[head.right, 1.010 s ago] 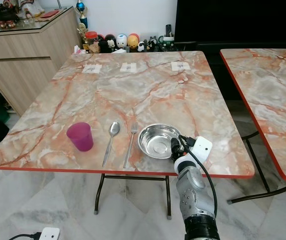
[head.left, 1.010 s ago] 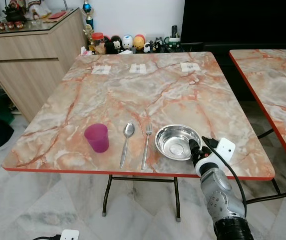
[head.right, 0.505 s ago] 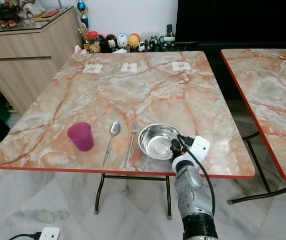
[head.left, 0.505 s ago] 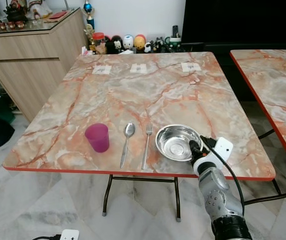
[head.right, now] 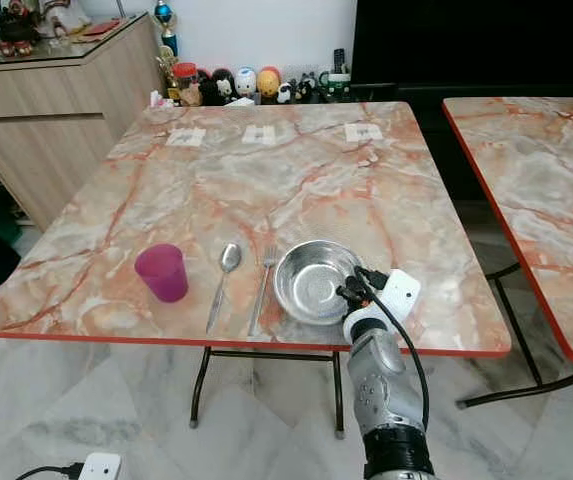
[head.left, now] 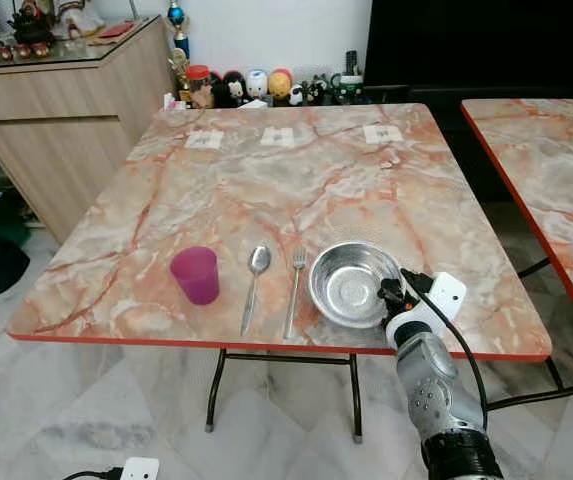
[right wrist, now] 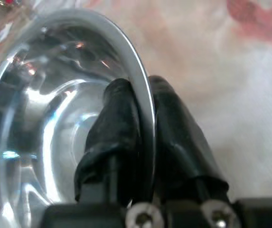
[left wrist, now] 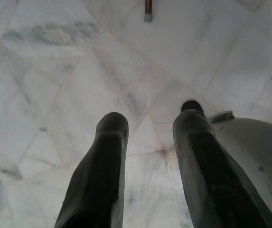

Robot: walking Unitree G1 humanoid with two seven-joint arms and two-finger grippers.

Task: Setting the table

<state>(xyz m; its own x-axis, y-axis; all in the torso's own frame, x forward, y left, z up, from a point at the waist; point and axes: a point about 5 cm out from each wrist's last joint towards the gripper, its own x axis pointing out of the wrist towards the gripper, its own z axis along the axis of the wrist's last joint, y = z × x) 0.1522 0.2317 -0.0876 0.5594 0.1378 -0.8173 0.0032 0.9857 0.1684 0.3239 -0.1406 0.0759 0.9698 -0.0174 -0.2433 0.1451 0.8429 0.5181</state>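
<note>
One round stainless-steel bowl sits near the front edge of the marble-patterned table with a red rim, just right of a steel fork, a steel spoon and a magenta plastic cup laid out in a row. The right gripper pinches the bowl's near rim, one black finger inside the wall and one outside. The step in hand appears to be positioning the bowl in the place setting. The next move likely calls for lifting it off the table with the fingers still closed on its rim. The left gripper hangs idle over the pale marble floor, fingers apart.
</note>
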